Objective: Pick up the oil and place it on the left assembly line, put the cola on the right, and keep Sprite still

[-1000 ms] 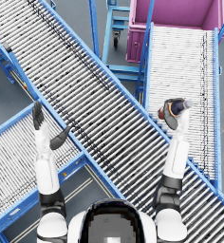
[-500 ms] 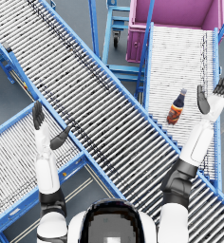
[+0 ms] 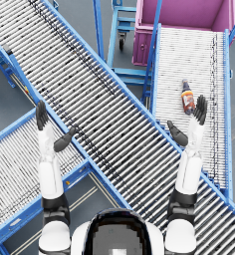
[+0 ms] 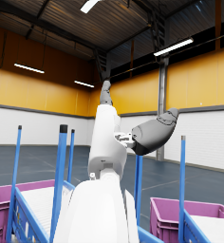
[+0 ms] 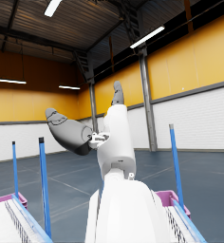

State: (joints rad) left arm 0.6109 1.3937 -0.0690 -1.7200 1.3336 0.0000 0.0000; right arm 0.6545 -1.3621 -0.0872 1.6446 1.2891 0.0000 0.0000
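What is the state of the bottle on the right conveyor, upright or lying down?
Lying down. The head view shows the bottle from its side, stretched along the right conveyor, cap away from the robot.

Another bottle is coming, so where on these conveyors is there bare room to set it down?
Left conveyor: bare beside the left hand. Middle conveyor: bare all along between its blue rails. Right conveyor: free between the cola bottle and the pink bin; crowded where the right hand hovers just by the bottle.
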